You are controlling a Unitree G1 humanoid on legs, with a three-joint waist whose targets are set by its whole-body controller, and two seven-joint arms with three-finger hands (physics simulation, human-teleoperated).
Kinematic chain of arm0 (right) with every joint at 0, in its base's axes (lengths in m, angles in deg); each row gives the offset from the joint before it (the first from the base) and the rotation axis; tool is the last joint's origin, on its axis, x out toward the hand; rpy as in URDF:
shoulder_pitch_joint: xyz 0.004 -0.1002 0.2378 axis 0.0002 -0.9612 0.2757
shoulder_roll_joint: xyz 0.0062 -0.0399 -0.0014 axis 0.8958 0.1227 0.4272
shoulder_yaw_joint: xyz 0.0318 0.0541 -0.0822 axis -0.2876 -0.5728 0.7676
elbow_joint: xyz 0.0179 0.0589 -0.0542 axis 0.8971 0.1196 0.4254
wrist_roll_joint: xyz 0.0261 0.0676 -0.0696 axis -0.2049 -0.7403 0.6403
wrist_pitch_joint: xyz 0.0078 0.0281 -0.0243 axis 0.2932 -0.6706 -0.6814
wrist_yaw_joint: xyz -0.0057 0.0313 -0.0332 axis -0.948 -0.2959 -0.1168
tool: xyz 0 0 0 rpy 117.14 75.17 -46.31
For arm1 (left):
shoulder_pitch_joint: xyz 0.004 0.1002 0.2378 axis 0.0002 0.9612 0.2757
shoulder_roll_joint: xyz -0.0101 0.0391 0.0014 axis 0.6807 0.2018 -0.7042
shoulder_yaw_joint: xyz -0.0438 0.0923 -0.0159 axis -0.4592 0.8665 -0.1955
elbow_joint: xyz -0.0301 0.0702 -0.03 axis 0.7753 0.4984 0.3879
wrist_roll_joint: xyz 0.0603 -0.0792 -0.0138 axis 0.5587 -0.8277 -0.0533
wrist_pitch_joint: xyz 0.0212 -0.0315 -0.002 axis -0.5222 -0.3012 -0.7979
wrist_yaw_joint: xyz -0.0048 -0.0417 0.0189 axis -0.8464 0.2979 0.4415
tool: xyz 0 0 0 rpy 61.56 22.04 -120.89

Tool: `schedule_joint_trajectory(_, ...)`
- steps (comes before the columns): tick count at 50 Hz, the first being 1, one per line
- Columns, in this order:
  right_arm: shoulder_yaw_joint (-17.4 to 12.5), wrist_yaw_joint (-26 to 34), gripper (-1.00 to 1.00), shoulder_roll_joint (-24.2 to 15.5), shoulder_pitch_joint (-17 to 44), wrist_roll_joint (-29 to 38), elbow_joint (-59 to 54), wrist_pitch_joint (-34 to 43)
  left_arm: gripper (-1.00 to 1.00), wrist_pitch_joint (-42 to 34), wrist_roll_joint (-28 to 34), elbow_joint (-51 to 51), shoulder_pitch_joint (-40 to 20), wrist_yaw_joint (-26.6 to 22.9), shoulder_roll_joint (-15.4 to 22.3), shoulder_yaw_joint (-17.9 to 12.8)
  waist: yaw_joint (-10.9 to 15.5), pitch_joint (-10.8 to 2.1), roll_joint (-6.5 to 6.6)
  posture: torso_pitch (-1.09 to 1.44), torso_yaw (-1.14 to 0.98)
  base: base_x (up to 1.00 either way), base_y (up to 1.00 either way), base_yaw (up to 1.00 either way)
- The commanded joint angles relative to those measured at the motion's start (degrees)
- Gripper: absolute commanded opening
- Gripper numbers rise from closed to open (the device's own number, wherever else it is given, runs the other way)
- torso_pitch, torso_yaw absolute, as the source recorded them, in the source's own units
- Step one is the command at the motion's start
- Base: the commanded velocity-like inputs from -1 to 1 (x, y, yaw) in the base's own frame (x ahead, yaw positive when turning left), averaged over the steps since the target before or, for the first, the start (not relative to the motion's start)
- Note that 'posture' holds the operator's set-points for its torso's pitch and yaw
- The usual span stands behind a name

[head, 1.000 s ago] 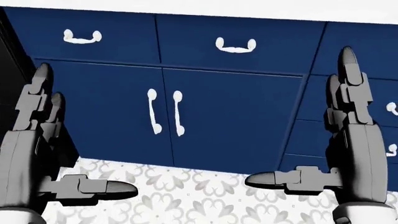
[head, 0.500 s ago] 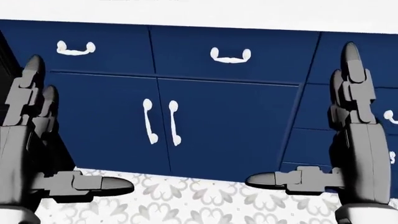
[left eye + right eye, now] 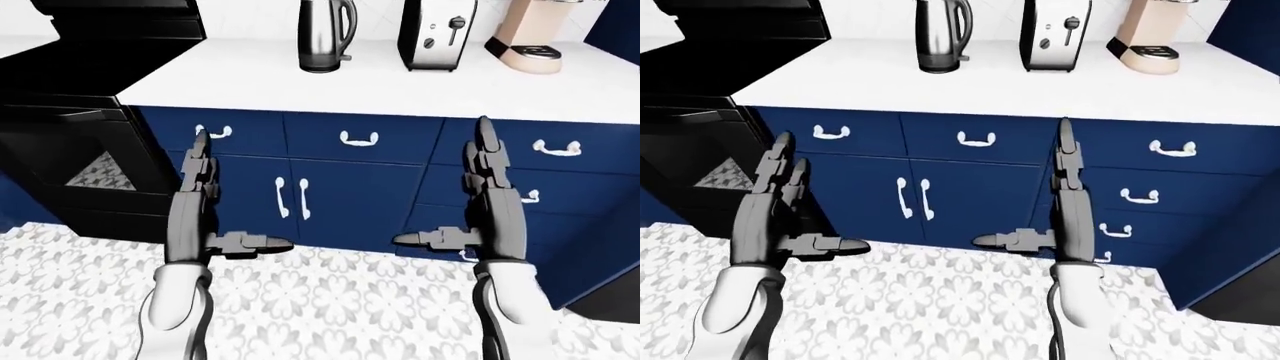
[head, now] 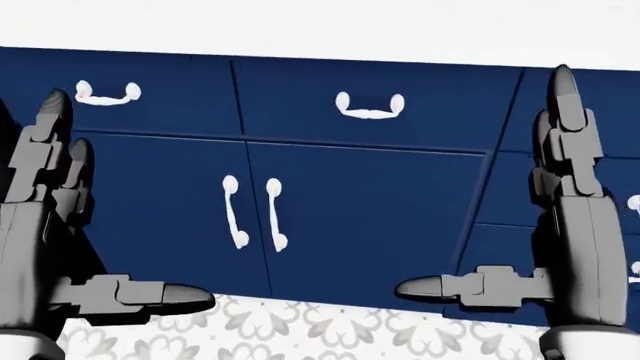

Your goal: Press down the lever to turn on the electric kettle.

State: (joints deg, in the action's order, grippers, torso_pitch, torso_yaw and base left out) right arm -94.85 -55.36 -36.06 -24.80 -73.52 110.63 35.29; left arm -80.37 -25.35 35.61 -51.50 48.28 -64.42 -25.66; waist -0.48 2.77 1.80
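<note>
Both hands wide open, fingers up, thumbs pointing inward: left hand (image 3: 198,206), right hand (image 3: 490,202). Kettle (image 3: 325,34) on counter (image 3: 400,86), well apart.

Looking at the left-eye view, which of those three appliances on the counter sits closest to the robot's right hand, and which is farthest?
From the right hand, in the left-eye view:
1. Toaster, on the counter almost straight above the hand.
2. Coffee machine, up and to the right; nearly as close as the toaster, so that order is a narrow call.
3. Electric kettle, up and to the left, clearly farthest.
</note>
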Motion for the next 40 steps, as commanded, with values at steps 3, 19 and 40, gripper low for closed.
schedule_joint_trajectory(3,0.3,0.0,1.00,0.0,1.2,0.1,2.1,-1.3,1.00,1.4,0.0,-1.6,-1.0,0.2,0.4,-0.5,0.1,-1.50,3.52,0.00,0.00,0.18,0.00,0.00)
schedule_joint_trajectory(19,-0.2,-0.3,1.00,0.1,1.1,-0.4,3.8,-0.3,1.00,-2.3,0.4,-5.6,-2.6,0.1,0.9,-1.2,0.6,-1.41,-4.89,0.00,0.00,0.18,0.00,0.00)
schedule_joint_trajectory(40,-0.3,-1.2,1.00,0.0,1.1,-0.7,4.6,0.6,1.00,-4.6,0.1,-7.5,-4.5,0.4,1.8,-2.0,1.5,-1.27,-3.44,0.00,0.00,0.18,0.00,0.00)
